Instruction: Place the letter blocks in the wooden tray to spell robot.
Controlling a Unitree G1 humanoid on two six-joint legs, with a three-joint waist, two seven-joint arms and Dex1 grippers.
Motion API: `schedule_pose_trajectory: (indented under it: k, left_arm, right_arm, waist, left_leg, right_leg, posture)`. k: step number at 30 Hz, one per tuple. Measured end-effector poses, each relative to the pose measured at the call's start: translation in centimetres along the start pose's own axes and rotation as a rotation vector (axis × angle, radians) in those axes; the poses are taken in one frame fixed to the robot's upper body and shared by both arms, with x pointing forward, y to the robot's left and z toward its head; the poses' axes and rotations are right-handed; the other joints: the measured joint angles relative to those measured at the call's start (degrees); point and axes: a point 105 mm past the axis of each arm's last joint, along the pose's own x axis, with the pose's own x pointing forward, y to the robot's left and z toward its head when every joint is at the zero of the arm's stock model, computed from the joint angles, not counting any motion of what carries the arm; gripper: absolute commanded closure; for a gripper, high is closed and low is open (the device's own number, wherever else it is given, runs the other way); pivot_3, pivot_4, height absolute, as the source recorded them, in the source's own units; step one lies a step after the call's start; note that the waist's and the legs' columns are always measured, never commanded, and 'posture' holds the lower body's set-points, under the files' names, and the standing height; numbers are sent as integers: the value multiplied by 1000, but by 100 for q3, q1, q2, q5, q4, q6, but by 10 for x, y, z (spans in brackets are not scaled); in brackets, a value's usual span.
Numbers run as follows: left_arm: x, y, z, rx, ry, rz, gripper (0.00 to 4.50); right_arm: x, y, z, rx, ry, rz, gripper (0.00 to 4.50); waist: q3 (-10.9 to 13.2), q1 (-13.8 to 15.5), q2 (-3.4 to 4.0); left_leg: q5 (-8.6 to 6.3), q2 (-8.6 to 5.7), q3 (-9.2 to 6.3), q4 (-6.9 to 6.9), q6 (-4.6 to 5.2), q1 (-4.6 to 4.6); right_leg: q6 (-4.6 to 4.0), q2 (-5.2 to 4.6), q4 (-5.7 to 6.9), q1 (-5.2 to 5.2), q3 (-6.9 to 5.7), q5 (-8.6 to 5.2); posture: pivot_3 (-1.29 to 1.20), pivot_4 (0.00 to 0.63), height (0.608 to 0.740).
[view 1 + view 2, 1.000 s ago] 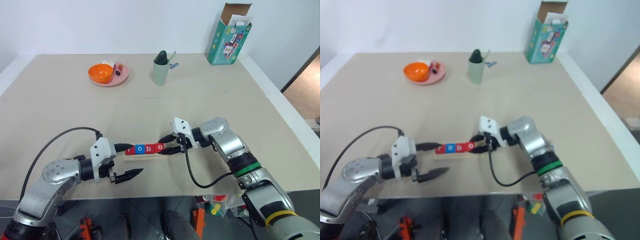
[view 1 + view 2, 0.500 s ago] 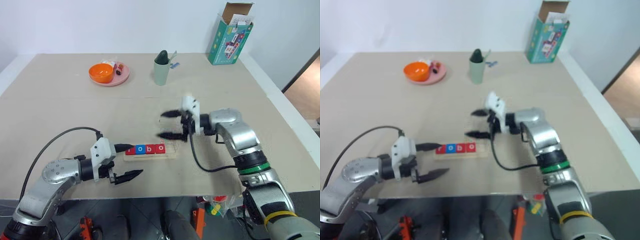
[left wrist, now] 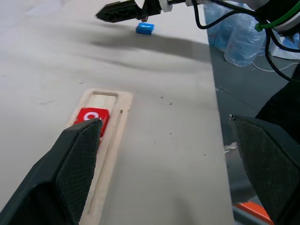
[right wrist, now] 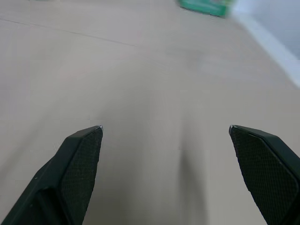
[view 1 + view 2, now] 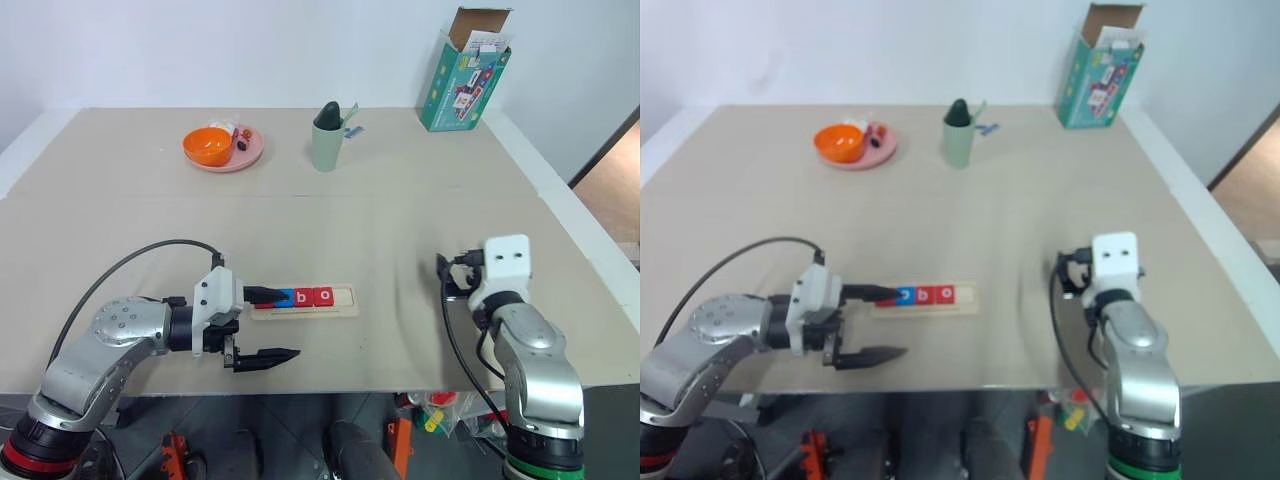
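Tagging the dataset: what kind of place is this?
Probably an indoor lab or test room: a large plain table against a white wall, staged props such as the wooden tray, and loose gear stored below.

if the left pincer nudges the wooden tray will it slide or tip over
The wooden tray would probably slide rather than tip: it lies flat and low on the smooth table. It looks thin and light, so even a soft nudge may shift it. The letter blocks sit in a shallow slot and would likely ride along.

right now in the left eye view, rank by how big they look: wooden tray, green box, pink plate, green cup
1. green box
2. wooden tray, though nearest the camera
3. pink plate, close to the tray, so that order is unsure
4. green cup, smallest
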Motion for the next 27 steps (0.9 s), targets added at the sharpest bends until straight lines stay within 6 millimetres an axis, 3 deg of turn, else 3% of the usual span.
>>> schedule_pose_trajectory:
  k: [5,10,16,17,19,26,27]
  left_arm:
    - [0,1,-2,-1,3,-1,0]
    - [-1,-1,-4,3,6,-7,0]
    - [-1,-2,-6,-2,12,-7,0]
    - [-1,-2,-6,0,12,-7,0]
    - [-1,-2,-6,2,12,-8,0]
    - [1,-3,-10,-6,20,-15,0]
    - [2,-4,-10,-7,22,-19,0]
  right_arm:
    - [-3,-6,-11,32,29,-55,40]
    - [-13,-6,-37,121,139,-73,40]
    - [-27,-4,-42,169,174,-59,40]
    - [-28,-3,-42,181,180,-60,432]
    - [-32,-1,-43,198,189,-61,783]
    - [-42,14,-42,235,189,-19,3288]
    - [-41,16,-42,233,187,-13,3320]
  waist:
    - [0,-59,0]
    - [-1,-64,-1]
    - [-2,-68,-2]
    - [-3,-69,-2]
    - [-3,-69,-2]
    - [-5,-74,-2]
    - [-5,-74,-2]
  left_leg:
    - [6,1,0,0,0,-1]
    - [5,0,-1,-8,0,-4]
    - [5,2,-5,-10,0,-2]
    - [5,2,-4,-9,0,-2]
    - [6,2,-6,-9,0,-1]
    - [6,2,-3,-9,0,-2]
    - [6,2,-3,-9,0,-2]
  right_leg:
    - [0,1,0,0,3,4]
    - [18,1,-1,-3,3,8]
    - [8,3,-1,-2,-1,3]
    - [0,3,0,-2,0,-1]
    - [-1,3,0,-1,-1,-1]
    - [-4,1,-2,-1,2,-4]
    - [-4,2,-2,-1,2,-4]
  posture:
    - [0,150,740]
    - [0,150,740]
    - [0,150,740]
    - [0,150,740]
    - [0,150,740]
    - [0,150,740]
    - [0,150,740]
